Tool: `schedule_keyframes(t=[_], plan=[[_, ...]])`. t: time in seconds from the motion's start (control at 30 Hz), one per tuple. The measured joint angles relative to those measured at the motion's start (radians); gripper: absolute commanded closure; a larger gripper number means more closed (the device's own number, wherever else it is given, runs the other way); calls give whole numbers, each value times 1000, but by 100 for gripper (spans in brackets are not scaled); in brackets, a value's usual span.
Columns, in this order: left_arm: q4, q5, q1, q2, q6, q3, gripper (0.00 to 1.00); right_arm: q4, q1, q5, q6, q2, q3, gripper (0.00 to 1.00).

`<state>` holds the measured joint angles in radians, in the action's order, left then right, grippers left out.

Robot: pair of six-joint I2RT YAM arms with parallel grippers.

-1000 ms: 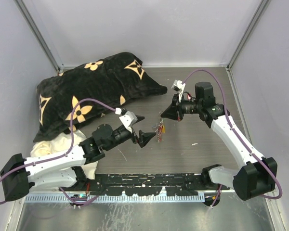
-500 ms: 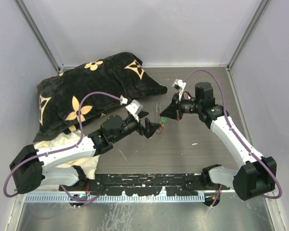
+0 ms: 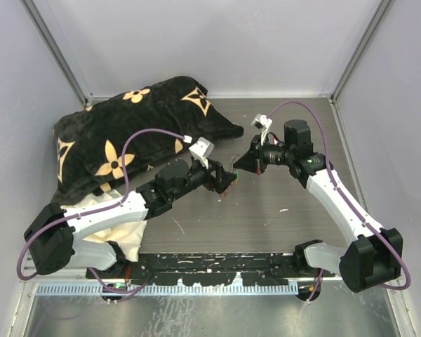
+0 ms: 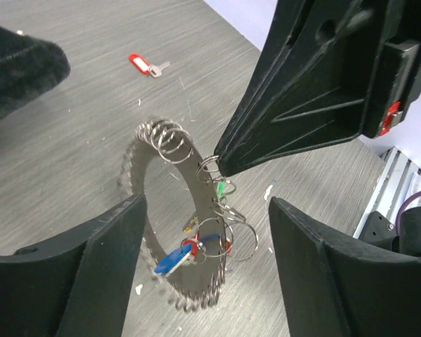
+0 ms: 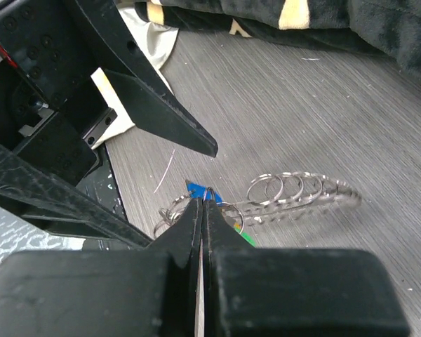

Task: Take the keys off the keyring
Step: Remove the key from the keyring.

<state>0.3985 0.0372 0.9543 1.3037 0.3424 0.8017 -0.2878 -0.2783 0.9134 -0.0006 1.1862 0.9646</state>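
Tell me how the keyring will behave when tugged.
Likely floppy and springy: the keyring is a thin wire coil. Probably light, since the right gripper holds it by one pinch. The keys hang loosely, so they may swing or slide.

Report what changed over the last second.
The left hand advanced away from its base toward the right hand, and its open jaws now flank the keyring. The right hand stayed put, shut on the keyring. The pillow did not move.
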Motion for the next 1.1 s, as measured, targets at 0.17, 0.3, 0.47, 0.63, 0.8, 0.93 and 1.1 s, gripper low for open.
schedule_keyframes(t=[0.17,0.3,0.47,0.63,0.8,0.93,1.1], plan=[[-52,-10,-31,3,29,15,37,5,0,-7,7,0,0,99],[-47,-106,-121,-1,47,18,46,3,0,-6,-5,0,0,99],[3,-346,-267,-33,46,5,43,-36,0,21,-92,0,1,99],[41,-557,-290,-65,-82,-23,41,-105,-5,54,-200,0,16,99],[46,-663,-286,-70,-216,-43,45,-161,-20,68,-291,0,39,99],[58,-725,-286,-48,-279,-36,51,-193,-34,78,-352,0,50,99],[87,-781,-286,30,-301,-16,59,-222,-40,91,-399,2,52,99]])
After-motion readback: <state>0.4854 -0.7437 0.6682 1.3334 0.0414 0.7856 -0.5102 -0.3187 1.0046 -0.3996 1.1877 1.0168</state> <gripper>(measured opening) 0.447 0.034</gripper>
